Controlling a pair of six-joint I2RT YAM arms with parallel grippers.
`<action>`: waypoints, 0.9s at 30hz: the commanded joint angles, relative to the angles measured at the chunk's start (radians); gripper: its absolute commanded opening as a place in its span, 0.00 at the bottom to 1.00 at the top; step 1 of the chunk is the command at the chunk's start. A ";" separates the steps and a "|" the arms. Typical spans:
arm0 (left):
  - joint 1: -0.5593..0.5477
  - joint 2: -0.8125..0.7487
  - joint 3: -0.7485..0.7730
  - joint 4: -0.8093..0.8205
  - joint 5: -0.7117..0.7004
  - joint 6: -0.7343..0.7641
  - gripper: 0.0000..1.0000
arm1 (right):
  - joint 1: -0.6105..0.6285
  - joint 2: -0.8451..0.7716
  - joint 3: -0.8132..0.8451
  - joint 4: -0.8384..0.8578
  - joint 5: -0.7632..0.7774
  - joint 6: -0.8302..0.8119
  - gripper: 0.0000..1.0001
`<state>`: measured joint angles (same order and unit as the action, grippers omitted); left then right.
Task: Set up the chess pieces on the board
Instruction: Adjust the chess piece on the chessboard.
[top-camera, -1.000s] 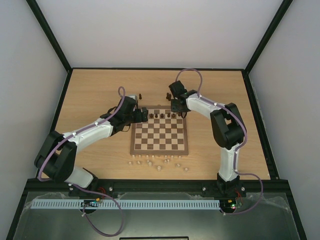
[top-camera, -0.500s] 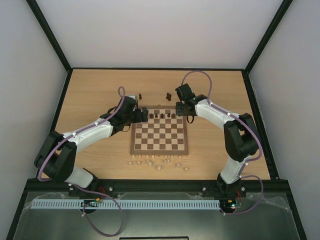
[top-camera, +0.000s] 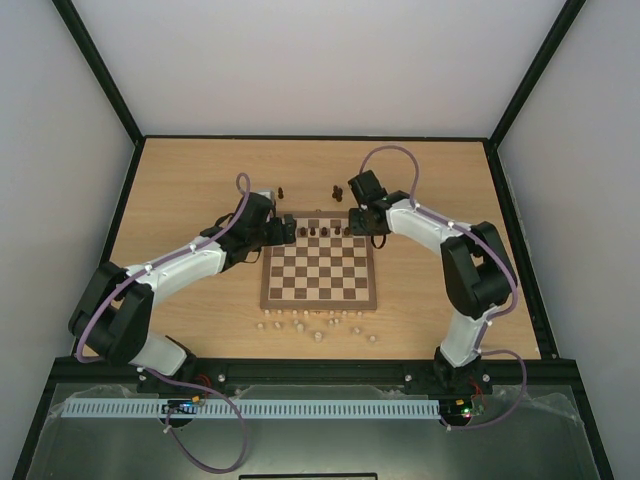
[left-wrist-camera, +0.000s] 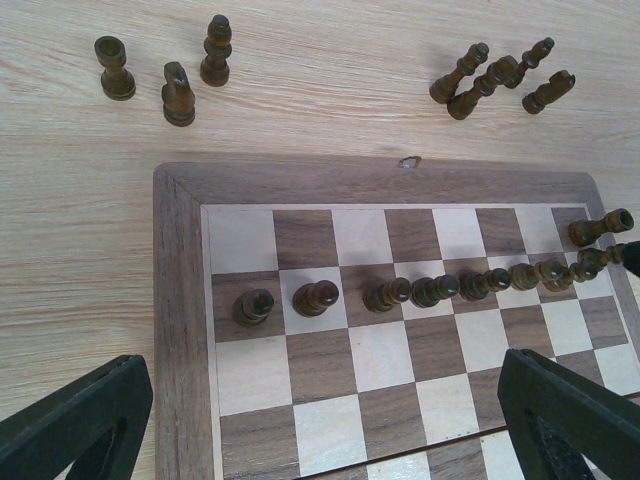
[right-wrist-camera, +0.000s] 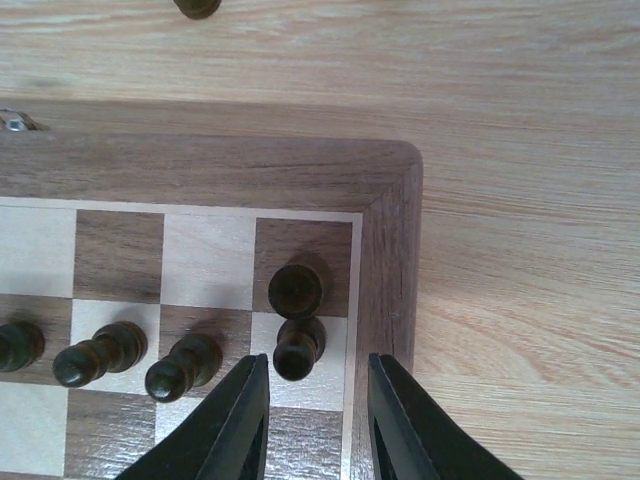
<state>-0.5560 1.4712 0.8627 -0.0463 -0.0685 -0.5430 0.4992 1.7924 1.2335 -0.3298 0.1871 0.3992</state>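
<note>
The board (top-camera: 320, 290) lies mid-table. A row of dark chess pieces (top-camera: 325, 231) stands along its second far rank. My right gripper (top-camera: 364, 226) hovers over the far right corner, open. Its jaws stand apart around nothing (right-wrist-camera: 315, 372). Just ahead of them a pawn (right-wrist-camera: 297, 346) stands next to a rook (right-wrist-camera: 296, 290) on the corner square. My left gripper (top-camera: 287, 232) is wide open over the far left corner (left-wrist-camera: 325, 365), with only bare squares between its fingers. The pawn row (left-wrist-camera: 315, 297) lies ahead of it.
Loose dark pieces stand off the board beyond its far edge: three at the left (left-wrist-camera: 170, 85), several lying at the right (left-wrist-camera: 495, 78). Pale pieces (top-camera: 315, 325) are scattered between the board and the arm bases. The board's raised border (right-wrist-camera: 385, 250) runs beside the right fingers.
The right gripper has shifted right along the far edge to the corner, and its jaws have narrowed. The left arm has stayed still.
</note>
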 joint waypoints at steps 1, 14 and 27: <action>0.002 -0.026 -0.014 0.006 -0.006 0.000 0.98 | 0.012 0.038 0.031 -0.017 -0.007 -0.010 0.28; 0.002 -0.025 -0.014 0.006 -0.004 0.002 0.98 | 0.013 0.076 0.064 -0.017 0.003 -0.008 0.23; 0.002 -0.025 -0.016 0.008 -0.004 0.003 0.97 | 0.013 0.097 0.075 -0.018 0.000 -0.008 0.18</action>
<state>-0.5560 1.4712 0.8627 -0.0463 -0.0685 -0.5430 0.5064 1.8759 1.2842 -0.3199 0.1841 0.3954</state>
